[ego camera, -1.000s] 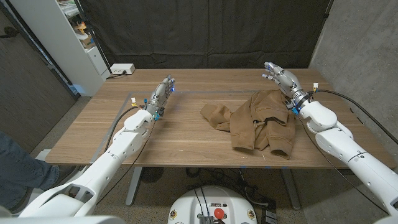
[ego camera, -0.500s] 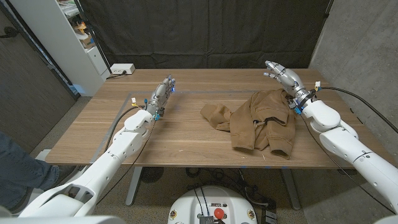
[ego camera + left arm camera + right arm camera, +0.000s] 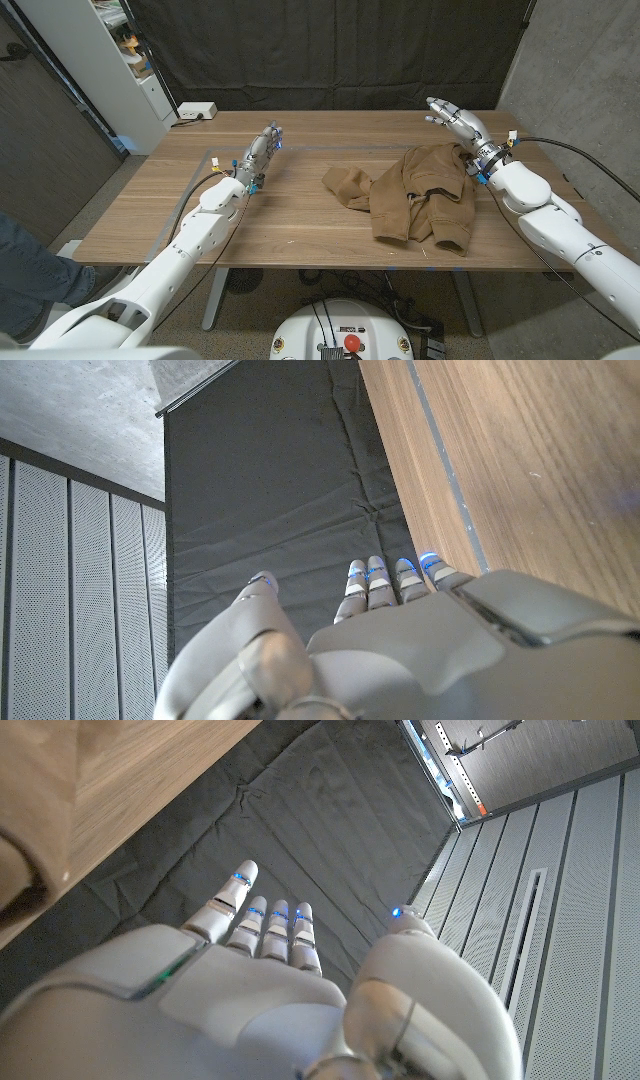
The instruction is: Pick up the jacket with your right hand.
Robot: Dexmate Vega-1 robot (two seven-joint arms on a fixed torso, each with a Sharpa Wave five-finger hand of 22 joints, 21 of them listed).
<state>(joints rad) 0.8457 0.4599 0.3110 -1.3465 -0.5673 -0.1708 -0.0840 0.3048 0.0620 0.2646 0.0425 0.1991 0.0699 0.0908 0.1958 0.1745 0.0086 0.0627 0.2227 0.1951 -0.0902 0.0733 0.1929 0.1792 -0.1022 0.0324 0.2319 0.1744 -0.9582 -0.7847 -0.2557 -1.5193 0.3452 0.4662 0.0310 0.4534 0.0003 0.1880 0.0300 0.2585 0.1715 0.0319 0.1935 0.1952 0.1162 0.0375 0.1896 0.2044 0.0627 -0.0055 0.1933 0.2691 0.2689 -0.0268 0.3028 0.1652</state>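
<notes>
- Table (image 3: pixel 300 215): wooden, spans most of the head view. Dark curtain (image 3: pixel 330 50) hangs behind the far edge; a white shelf unit (image 3: pixel 120 70) stands at the far left.
- Jacket (image 3: pixel 420 195): brown, crumpled, lying on the right half of the table. Main bulk runs roughly near-to-far, from a cuff close to the near edge up to a collar part at the far right. One sleeve (image 3: pixel 348 186) trails off toward table centre. Nothing is holding it.
- Right hand (image 3: pixel 452 119): raised over the far right part of the table, beyond the jacket's far end. Fingers extended and apart, nothing in them; the right wrist view (image 3: pixel 260 925) shows the same straight fingers against the curtain. Its wrist sits just beside the collar; whether it touches the cloth, cannot tell.
- Left hand (image 3: pixel 262 150): over the left half of the table, fingers straight and together, holding nothing; left wrist view (image 3: pixel 390 585) agrees. Well apart from the jacket, with the sleeve end the closest part to it.
- Key relation (judgement): the jacket lies back from the right hand's fingertips, toward the robot and slightly inward. The right hand is far nearer than the left. To grasp, it would likely need to draw back and drop onto the collar-end bunch.
- Risk (judgement): pinching only a thin fold may lift one layer and leave the bulk dragging.
</notes>
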